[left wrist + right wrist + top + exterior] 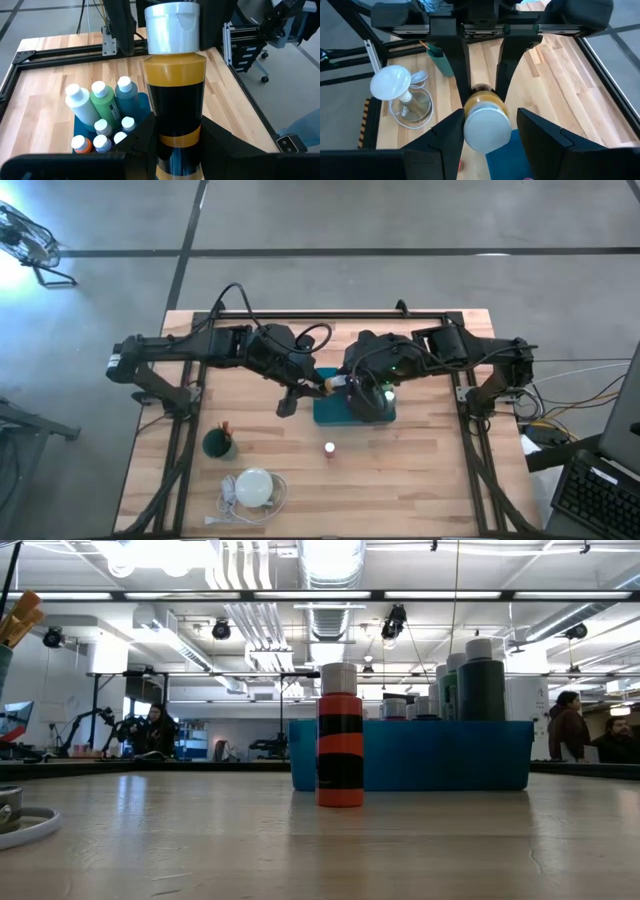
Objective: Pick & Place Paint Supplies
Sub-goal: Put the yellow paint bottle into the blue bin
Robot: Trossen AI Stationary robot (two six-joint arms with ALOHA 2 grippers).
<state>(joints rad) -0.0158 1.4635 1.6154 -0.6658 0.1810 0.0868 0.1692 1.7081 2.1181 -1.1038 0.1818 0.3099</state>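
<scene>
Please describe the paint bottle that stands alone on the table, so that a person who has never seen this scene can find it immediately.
Find the teal tray near the middle of the wooden table. In front of it, toward the table's near edge, one small bottle stands upright by itself on bare wood. Unlike the bottles packed inside the tray, it is alone, and it has a white cap with orange and black bands.

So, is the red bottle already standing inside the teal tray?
No, the red bottle stands on the wooden table in front of the teal tray.

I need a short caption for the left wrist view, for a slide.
Left gripper holds a yellow paint bottle at a tilt above the teal tray of capped bottles.
</scene>
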